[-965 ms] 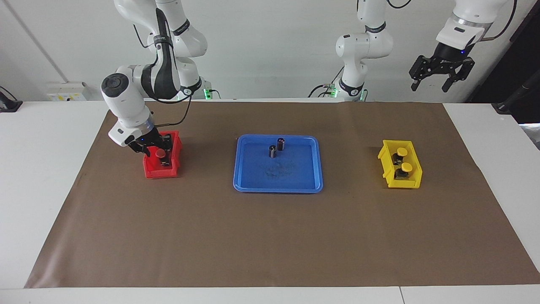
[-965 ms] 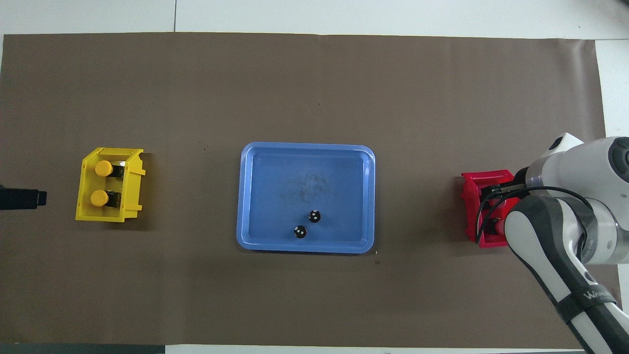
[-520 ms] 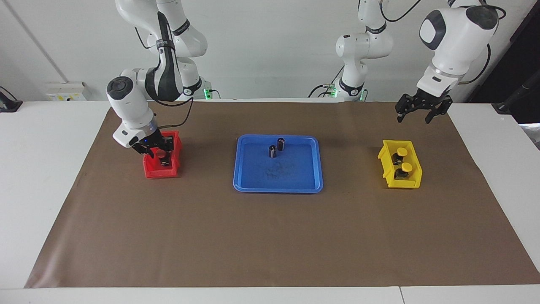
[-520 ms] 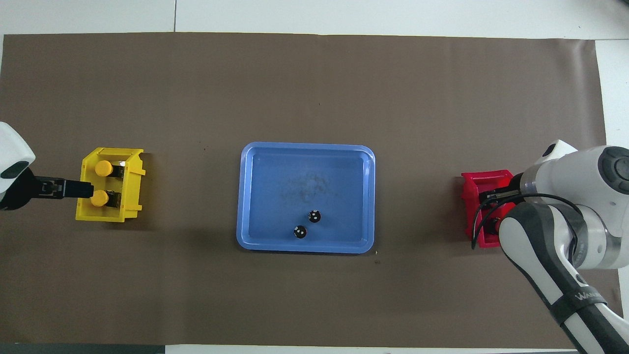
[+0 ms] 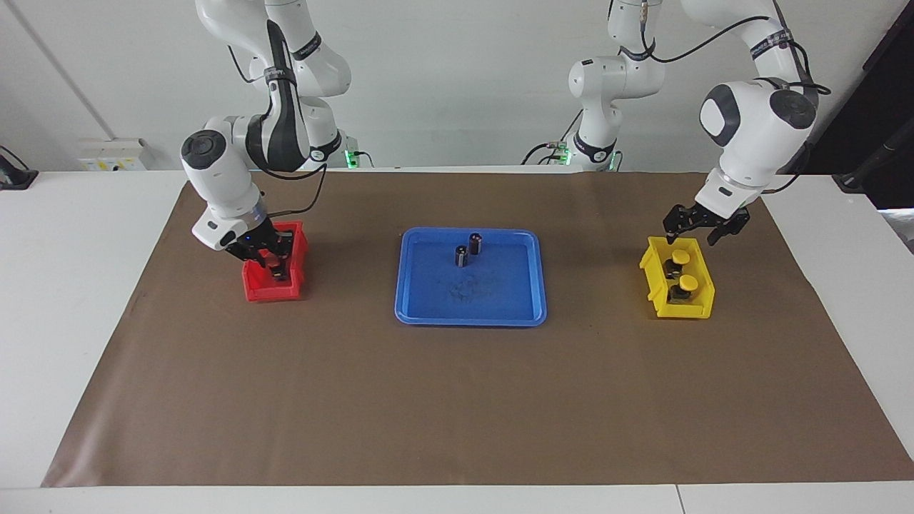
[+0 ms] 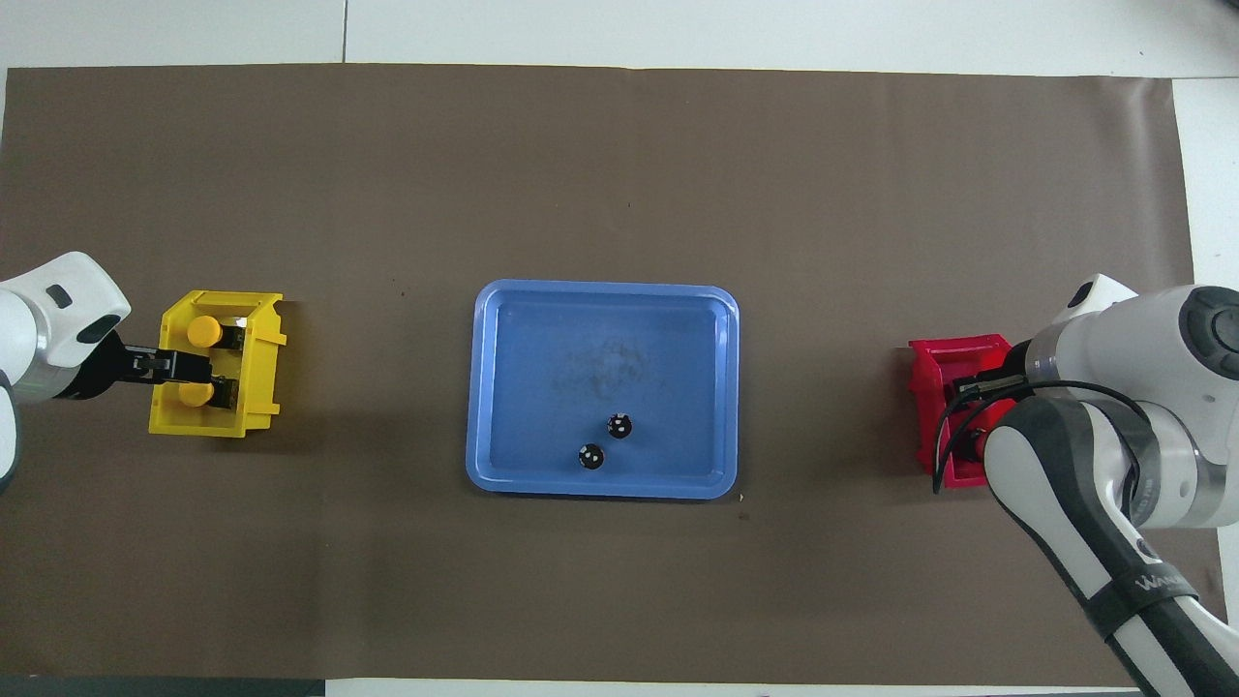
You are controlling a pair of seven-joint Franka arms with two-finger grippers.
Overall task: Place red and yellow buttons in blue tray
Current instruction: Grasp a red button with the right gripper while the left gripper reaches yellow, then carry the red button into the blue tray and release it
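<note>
Right gripper [image 5: 272, 258] is down inside the red bin [image 5: 275, 285], where the red buttons should be, though none shows clearly under it; I cannot tell whether it has clenched on one. Left gripper [image 5: 691, 233] hangs just over the yellow bin [image 5: 677, 305], spread wide above the yellow buttons [image 5: 682, 256], which sit untouched, one nearer the robots than the other. The blue tray [image 5: 525, 307] lies mid-bench between the bins, well apart from both, holding only two dark cylinders [image 5: 462, 255] toward the robots' edge. The step looks like picking: no button has reached the tray. Next, each gripper likely needs a firm grasp on a cap or body, a straight lift clear of the bin wall, then a carry to the tray's bare part. Everything rests on a brown mat [image 5: 457, 400].
</note>
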